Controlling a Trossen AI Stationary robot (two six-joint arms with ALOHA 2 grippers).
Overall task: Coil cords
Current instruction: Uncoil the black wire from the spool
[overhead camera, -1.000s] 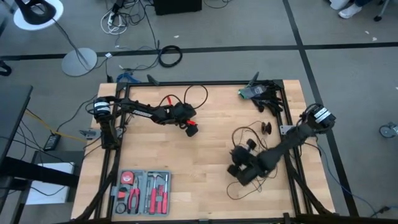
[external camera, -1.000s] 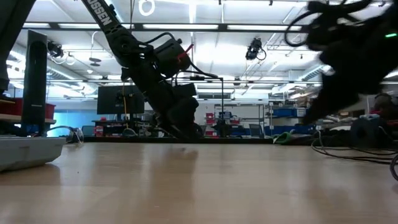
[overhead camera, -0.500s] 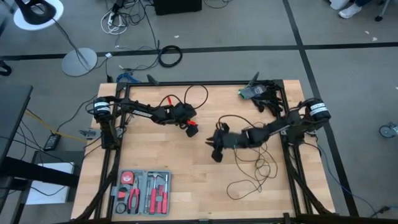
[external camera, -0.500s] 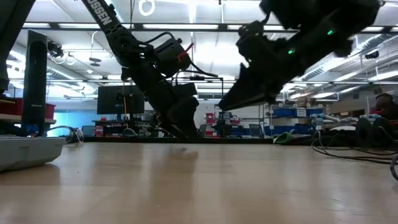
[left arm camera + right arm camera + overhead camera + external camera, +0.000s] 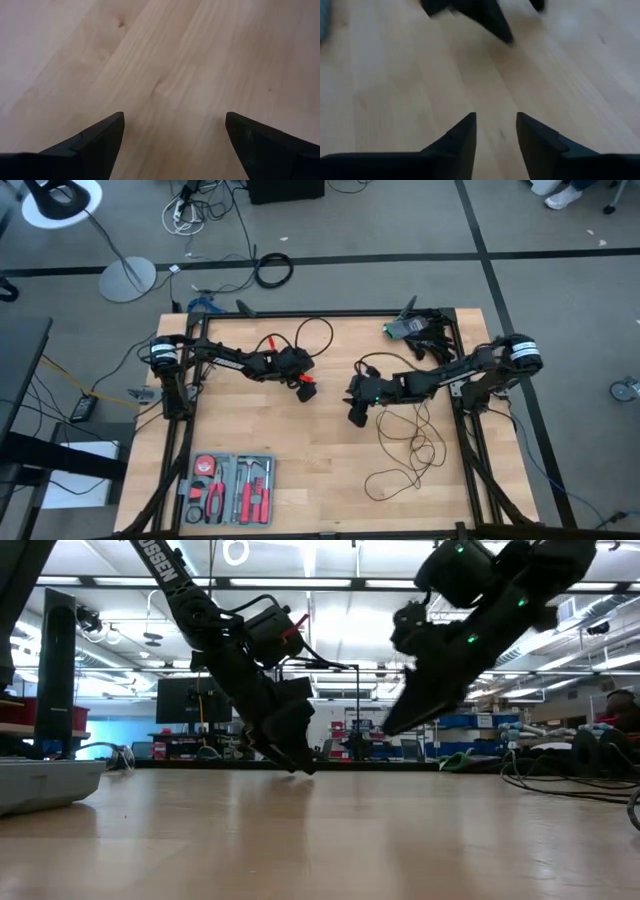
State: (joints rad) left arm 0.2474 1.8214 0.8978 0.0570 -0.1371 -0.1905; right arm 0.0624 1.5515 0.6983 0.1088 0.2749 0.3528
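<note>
Two dark arms reaching over the pale wooden plank surface (image 5: 300, 470), meeting near its middle. Left tool (image 5: 170, 145) low over bare wood just left of centre, fingers (image 5: 95, 142) spread wide, nothing between them. Right tool (image 5: 495, 135) stretched in from the right edge to just right of centre, raised clear of the wood, fingers (image 5: 460, 137) parted by a narrow gap, gripping nothing. Long thin black cord (image 5: 405, 450) sprawled in loose loops on the right half of the surface, trailing from under the right arm toward the near edge; small round puck not made out. Grey open tool case with red-handled pliers (image 5: 228, 488) at the near left corner. Dark bundle of gear with a green part (image 5: 415, 330) at the far right corner.
</note>
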